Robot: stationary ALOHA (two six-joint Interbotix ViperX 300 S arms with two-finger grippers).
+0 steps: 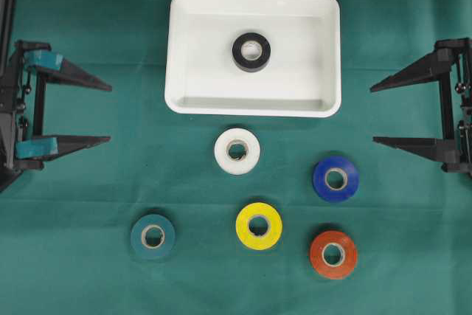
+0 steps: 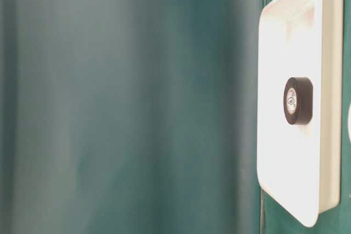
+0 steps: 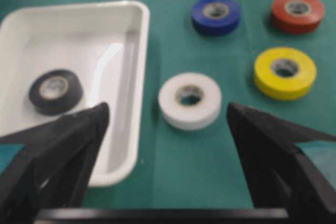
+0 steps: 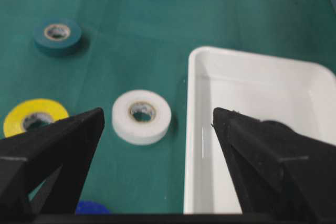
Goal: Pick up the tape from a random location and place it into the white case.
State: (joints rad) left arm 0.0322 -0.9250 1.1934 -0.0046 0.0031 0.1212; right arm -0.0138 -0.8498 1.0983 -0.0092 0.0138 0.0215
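Black, wedge-shaped fingers stand spread wide on the left hand [image 1: 109,113], which holds nothing and is raised well above the left edge of the green-covered desk [image 1: 88,271]; teal pads mark the roots of its fingers. Straight ahead of this hand, between its two fingertips in the left wrist view, lies the white tape roll [image 3: 189,100], well apart from them. Just beyond the hand's upper finger sits the white case [image 1: 174,49], and inside it, near the middle of its floor, a black tape roll [image 1: 251,52] lies flat. Farther out from the left hand, past the white roll, lie the yellow tape roll [image 1: 259,225], the blue tape roll [image 1: 336,178] and the orange-red tape roll [image 1: 332,254]. A teal tape roll [image 1: 153,236] lies nearer this hand, off to the side of its lower finger.

Across the desk, the right hand [image 1: 372,113] faces the left one, also spread wide and holding nothing. The case is ahead of its upper finger, the blue roll nearest its lower finger. All loose rolls lie flat on the cloth, apart from one another and outside the case.
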